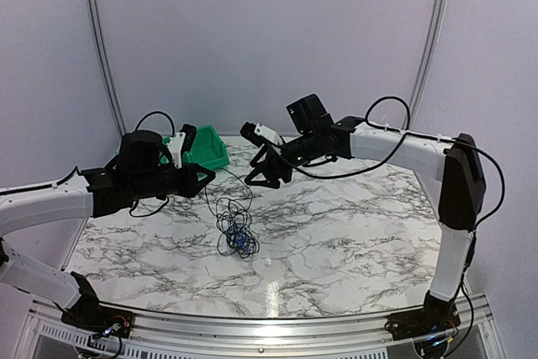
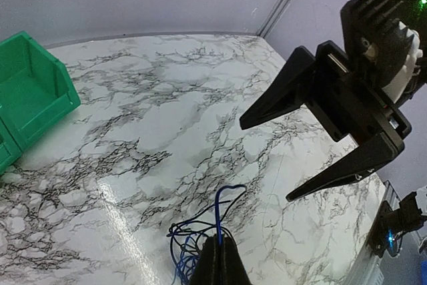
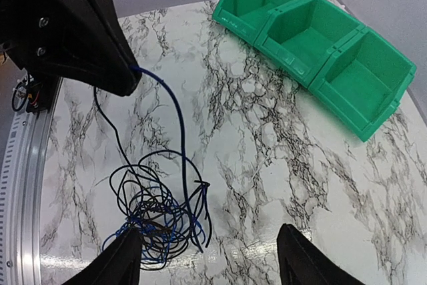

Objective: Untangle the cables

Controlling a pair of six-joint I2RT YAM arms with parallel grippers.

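One strand pinched, the rest heaped on marble

Several thin black and dark-blue cables [image 1: 236,229] lie in a loose tangle on the marble tabletop [image 1: 353,233]. They are nearer the arm bases than the green bin [image 1: 206,150] and a little to its right. The left tool [image 2: 218,248], just in front of the bin, has its fingers pressed together on one blue strand that rises from the tangle below it. The right tool [image 1: 265,176], right of the bin and about level with the left one, stands spread wide above the tangle, holding nothing.
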